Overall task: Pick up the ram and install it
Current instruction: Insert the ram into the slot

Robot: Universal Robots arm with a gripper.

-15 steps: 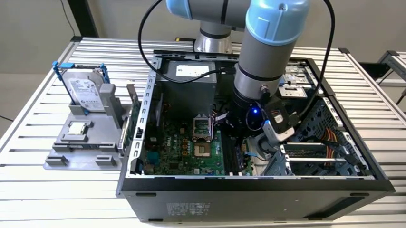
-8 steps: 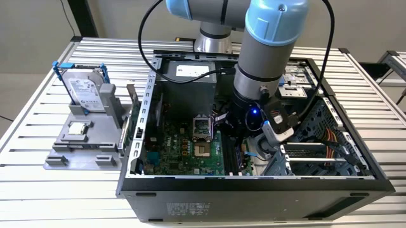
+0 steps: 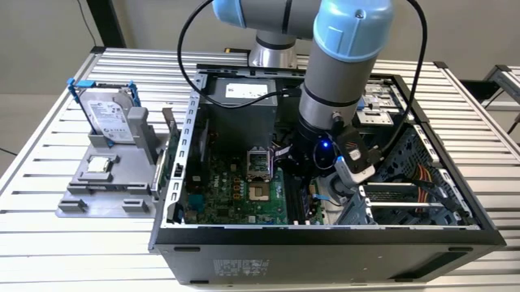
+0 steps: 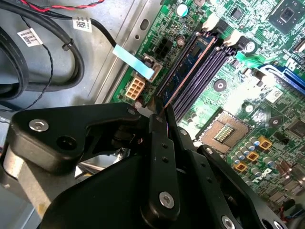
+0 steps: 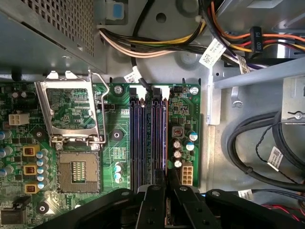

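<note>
The ram [image 4: 190, 71] is a slim bluish stick standing on edge along the black slot nearest the motherboard's [image 3: 235, 188] edge; it also appears edge-on [image 5: 165, 133]. My gripper [image 4: 161, 110] is down inside the open computer case [image 3: 325, 234], its black fingers [image 5: 155, 195] pinched together on the near end of the ram. In the exterior view the gripper [image 3: 313, 185] sits low over the slots at the board's right side. Whether the ram is pressed fully home in its slot is not visible. The neighbouring purple-black slots [image 5: 140, 138] hold nothing.
An open CPU socket [image 5: 78, 169] lies beside the slots. Thick black cables [image 5: 257, 143] and coloured wire bundles [image 5: 157, 45] crowd the case wall. Outside the case, on the exterior view's left, a grey stand holds a silver hard drive [image 3: 109, 115] and a small square chip [image 3: 99, 163].
</note>
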